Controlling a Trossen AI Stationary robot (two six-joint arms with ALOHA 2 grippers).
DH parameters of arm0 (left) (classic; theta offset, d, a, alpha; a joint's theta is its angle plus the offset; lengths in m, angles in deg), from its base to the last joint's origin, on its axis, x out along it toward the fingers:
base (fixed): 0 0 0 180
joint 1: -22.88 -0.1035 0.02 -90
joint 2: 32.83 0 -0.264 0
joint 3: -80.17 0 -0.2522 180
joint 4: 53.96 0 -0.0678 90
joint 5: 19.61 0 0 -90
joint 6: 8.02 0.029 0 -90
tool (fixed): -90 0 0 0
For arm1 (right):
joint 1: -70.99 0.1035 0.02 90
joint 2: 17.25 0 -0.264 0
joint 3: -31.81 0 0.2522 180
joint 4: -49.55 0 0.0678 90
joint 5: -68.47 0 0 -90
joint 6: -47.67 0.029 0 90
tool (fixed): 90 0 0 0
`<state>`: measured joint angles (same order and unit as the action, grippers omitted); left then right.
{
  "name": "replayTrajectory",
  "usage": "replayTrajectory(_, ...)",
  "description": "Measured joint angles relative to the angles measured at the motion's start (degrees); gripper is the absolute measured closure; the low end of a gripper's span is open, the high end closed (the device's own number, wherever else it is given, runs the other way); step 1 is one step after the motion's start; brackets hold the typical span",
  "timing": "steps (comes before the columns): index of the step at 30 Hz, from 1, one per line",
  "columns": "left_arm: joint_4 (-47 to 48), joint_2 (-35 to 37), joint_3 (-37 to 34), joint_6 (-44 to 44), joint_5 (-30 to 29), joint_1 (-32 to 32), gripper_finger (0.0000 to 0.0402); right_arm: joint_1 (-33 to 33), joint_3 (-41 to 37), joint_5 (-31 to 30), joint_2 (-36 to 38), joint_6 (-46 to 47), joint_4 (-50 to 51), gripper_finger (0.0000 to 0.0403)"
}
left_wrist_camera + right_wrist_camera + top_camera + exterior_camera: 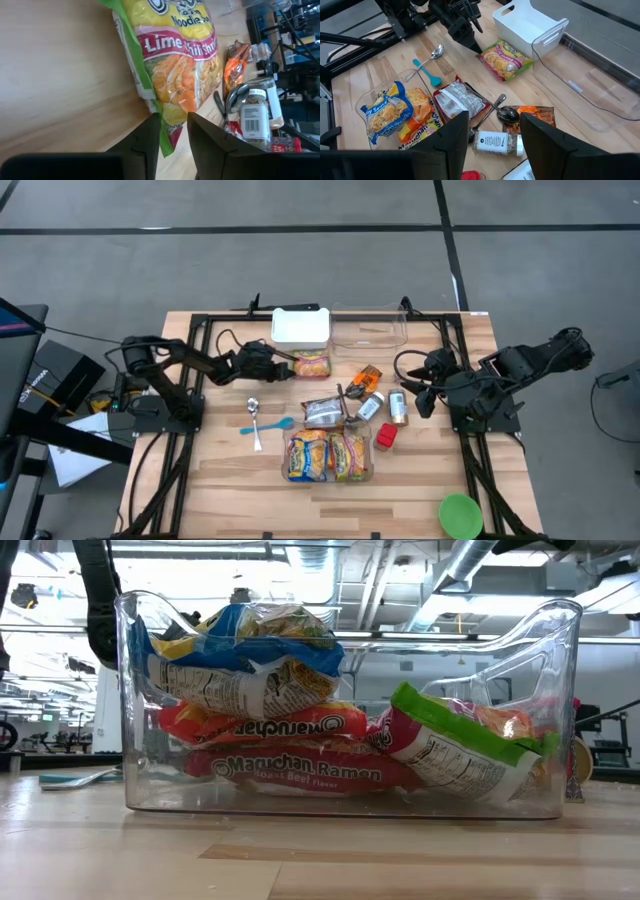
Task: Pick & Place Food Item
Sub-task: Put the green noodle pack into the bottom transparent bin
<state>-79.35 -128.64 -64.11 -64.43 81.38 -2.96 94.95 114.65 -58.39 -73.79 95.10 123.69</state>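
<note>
A lime chili shrimp noodle packet [312,364] lies flat on the wooden table just in front of a white bin [300,328]. My left gripper [290,360] reaches in low from the table's left and is closing on the packet's near-left end [175,60]. My right gripper [492,145] hangs open well above the table's right side [430,380], with nothing between its fingers. From there the right wrist view looks down on the packet [506,60] and the left gripper [476,48]. My left gripper is closing to pinch the packet's end by its green-edged corner [169,120] between its two fingers. The fingers come from the table's left, slanting downward. The packet lies flat on the table, its length running away from the fingers.
A clear bin [370,332] stands right of the white one. A clear container [340,805] of ramen packs sits near the front [328,455]. Between them lie spoons [256,418], a silver pouch [325,412], spice jars [397,408] and an orange packet [367,377]. A green bowl [460,515] is front right.
</note>
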Motion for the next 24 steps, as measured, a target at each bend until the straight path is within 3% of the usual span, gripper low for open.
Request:
replayTrajectory(4,-0.1,-0.1,0.0,0.0,0.1,0.0,0.0319,0.0,0.0,0.9,0.0,0.4,0.0,0.0232)
replayTrajectory(11,0.1,-0.1,0.0,-0.3,-0.1,0.0,0.0393,0.0,0.0,0.9,0.0,0.2,0.0,0.0232)
replayTrajectory(16,0.3,-0.2,0.0,-0.4,0.1,0.0,0.0400,0.0,0.0,0.9,0.0,0.2,0.0,0.0232)
replayTrajectory(24,0.5,-0.2,-0.1,2.0,10.7,1.0,0.0401,0.0,0.0,1.1,0.0,0.1,-1.0,0.0232)
